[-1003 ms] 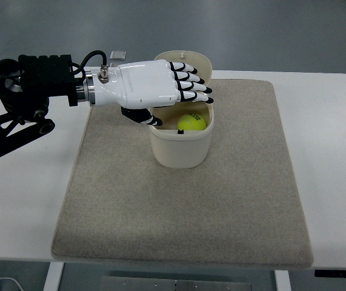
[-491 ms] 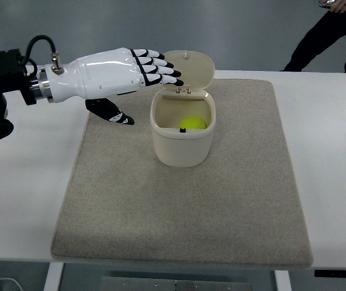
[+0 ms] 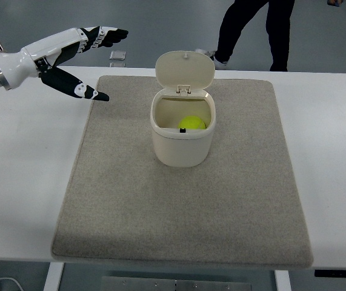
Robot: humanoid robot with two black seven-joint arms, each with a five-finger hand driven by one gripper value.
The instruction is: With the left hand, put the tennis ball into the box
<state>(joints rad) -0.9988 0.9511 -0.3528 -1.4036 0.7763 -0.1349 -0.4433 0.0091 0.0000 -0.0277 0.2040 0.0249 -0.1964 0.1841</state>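
Note:
A yellow tennis ball (image 3: 192,123) lies inside the cream box (image 3: 180,148), which stands on the beige mat (image 3: 185,206) with its hinged lid (image 3: 185,70) tipped up at the back. My left hand (image 3: 85,57) is open and empty, its white and black fingers (image 3: 107,35) spread. It hovers at the far left, well apart from the box, over the mat's back left corner. The right arm does not show.
The mat lies on a white table (image 3: 21,182). A small pale object (image 3: 118,55) sits near the table's back edge. A person's legs (image 3: 251,30) in dark trousers stand behind the table at the back right.
My left hand has drawn back from above the box to the far left and upward, empty. The ball stays in the box. The person has walked leftward behind the table.

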